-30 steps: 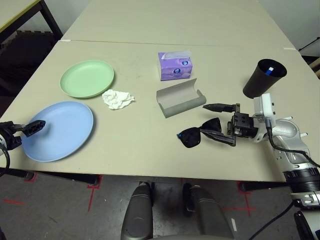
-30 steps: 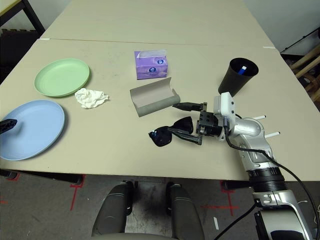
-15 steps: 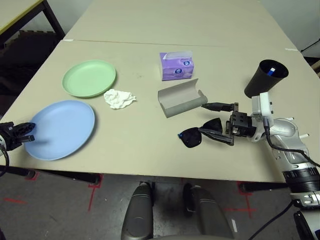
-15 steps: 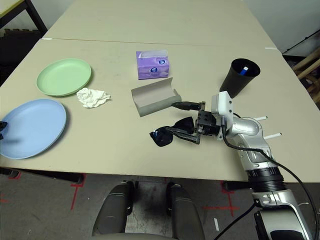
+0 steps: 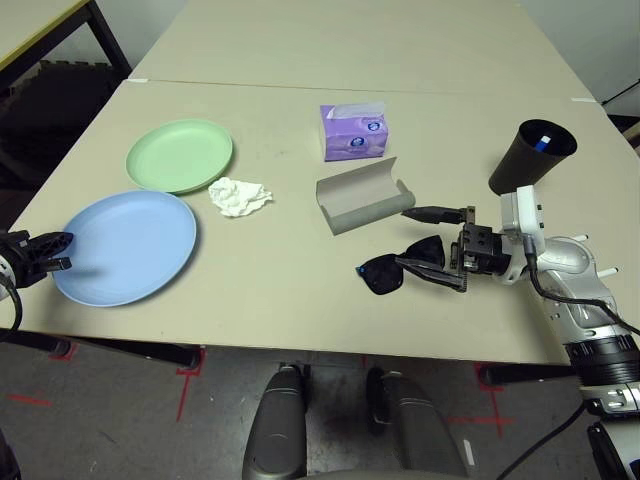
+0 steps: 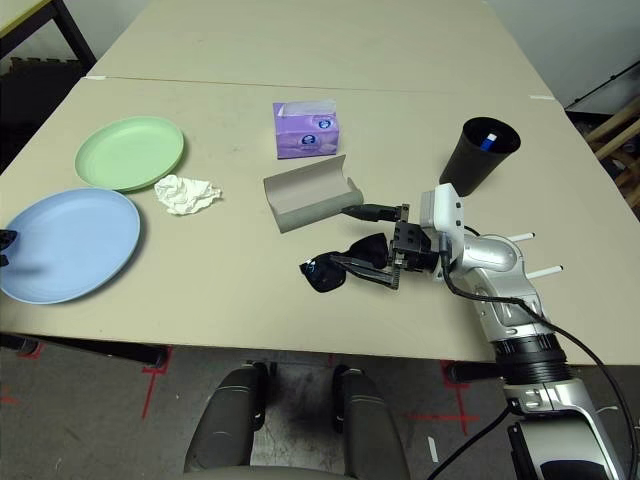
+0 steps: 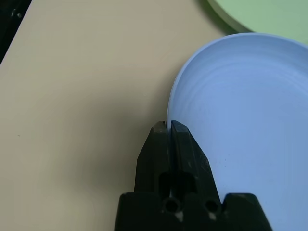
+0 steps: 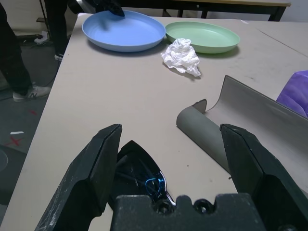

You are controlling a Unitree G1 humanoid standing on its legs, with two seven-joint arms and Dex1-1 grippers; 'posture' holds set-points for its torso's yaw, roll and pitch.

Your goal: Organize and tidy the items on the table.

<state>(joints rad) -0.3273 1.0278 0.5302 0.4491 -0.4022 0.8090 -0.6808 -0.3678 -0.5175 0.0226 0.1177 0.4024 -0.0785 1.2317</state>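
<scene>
My left gripper (image 7: 169, 125) is shut on the near-left rim of the light blue plate (image 5: 125, 247), at the table's left edge. The pale green plate (image 5: 180, 156) lies just beyond it, and the crumpled white tissue (image 5: 237, 197) sits to its right. The grey glasses case (image 5: 360, 195) lies open in the middle. In front of the case, the black sunglasses (image 5: 395, 268) rest on the table (image 5: 280, 290). My right gripper (image 5: 440, 248) is open, one finger above the sunglasses' right end and the other near the case, not touching them.
A purple tissue box (image 5: 352, 132) stands behind the case. A black cup (image 5: 530, 155) with a blue item inside stands at the right, just beyond my right forearm. A person's legs (image 8: 12, 53) show beside the table's left end.
My left gripper went from open over the blue plate to shut on its rim. The plate slid slightly toward the green plate. The right arm has stayed put.
</scene>
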